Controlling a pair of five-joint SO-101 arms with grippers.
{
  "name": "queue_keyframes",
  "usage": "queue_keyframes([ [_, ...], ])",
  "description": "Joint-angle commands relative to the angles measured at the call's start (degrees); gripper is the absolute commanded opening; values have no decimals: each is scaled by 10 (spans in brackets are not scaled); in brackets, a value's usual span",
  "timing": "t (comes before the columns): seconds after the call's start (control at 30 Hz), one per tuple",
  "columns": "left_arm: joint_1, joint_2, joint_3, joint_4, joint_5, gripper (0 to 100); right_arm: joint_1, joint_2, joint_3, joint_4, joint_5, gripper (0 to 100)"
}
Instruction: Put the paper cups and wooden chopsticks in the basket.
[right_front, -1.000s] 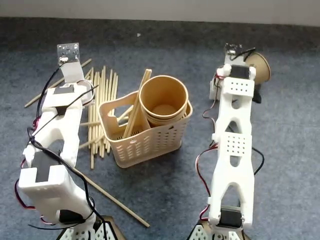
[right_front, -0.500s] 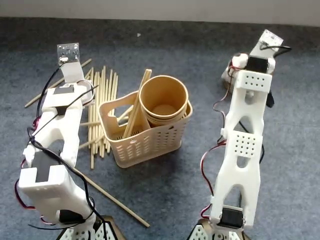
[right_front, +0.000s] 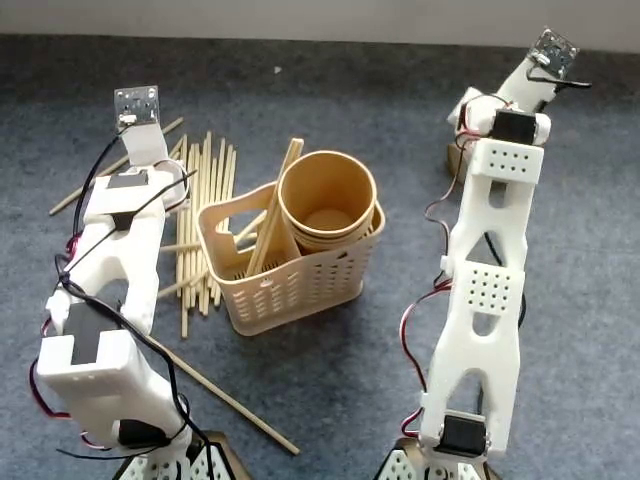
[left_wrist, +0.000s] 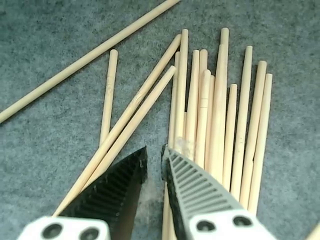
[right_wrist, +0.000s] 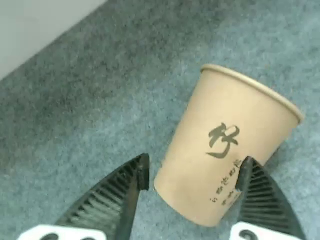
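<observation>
A tan paper cup lies on its side on the grey carpet, and my right gripper stands open with one finger on each side of it, not squeezing. The right arm stretches to the far right corner in the high view. A cream basket in the middle holds stacked paper cups and a few upright chopsticks. Several wooden chopsticks lie in a loose pile left of the basket. My left gripper hangs shut just above that pile, holding nothing.
One long stick lies diagonally near the left arm's base, and another lies apart beyond the pile. The carpet ends at a pale wall at the back. Open carpet lies between the basket and the right arm.
The right arm has swung right and stretched farther back, and it now covers the cup that showed beside it a second ago. The left arm has kept still.
</observation>
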Motion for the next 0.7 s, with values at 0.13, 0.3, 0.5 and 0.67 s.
queue_keyframes([
  [0.13, 9, -2, -19, -8, -5, 88, 7, -45, 152, -100, 0, 286],
  [0.3, 10, -2, -20, -9, -5, 88, -11, -46, 216, -69, 59, 286],
  [0.5, 10, -2, -21, -9, -5, 88, -58, -51, 215, 57, 128, 286],
  [0.67, 15, -2, -20, -9, -5, 88, -83, -52, 214, 112, 168, 286],
])
